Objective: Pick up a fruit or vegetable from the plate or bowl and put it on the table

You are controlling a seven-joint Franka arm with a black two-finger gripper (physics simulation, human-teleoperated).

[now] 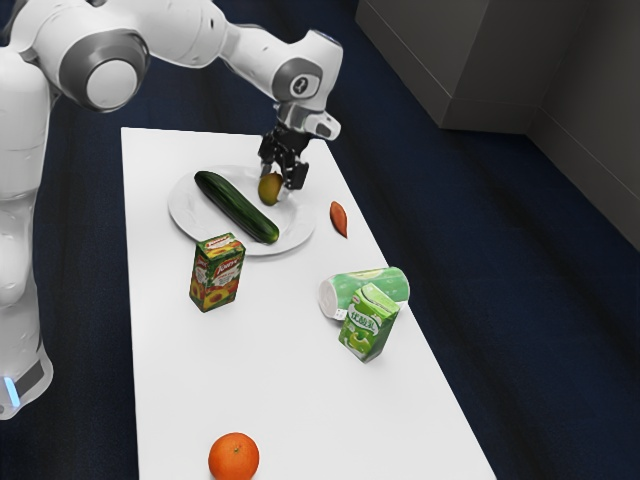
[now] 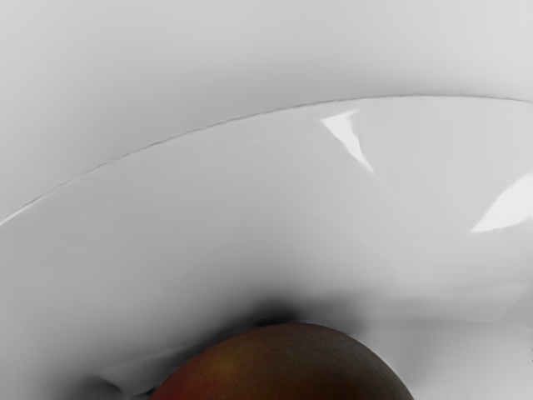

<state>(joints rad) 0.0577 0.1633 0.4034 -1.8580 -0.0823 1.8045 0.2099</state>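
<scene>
My gripper (image 1: pixel 282 178) is low over the plate (image 1: pixel 186 215) in the exterior view, its fingers standing apart at a brownish-green round fruit (image 1: pixel 269 190). Contact from both sides cannot be made out. That fruit rests at the plate's side nearest the hand, beside a long dark green cucumber (image 1: pixel 236 207). In the wrist view the fruit (image 2: pixel 287 367) is a reddish-brown dome at the lower edge, just under the hand, with the pale plate (image 2: pixel 250 225) around it.
On the white table (image 1: pixel 270 370) stand a red-green juice box (image 1: pixel 217 273) and a green carton (image 1: pixel 368 322) against a lying green canister (image 1: pixel 375 285). A reddish-orange pointed item (image 1: pixel 338 218) lies near the plate; an orange (image 1: pixel 234 457) is at the near end.
</scene>
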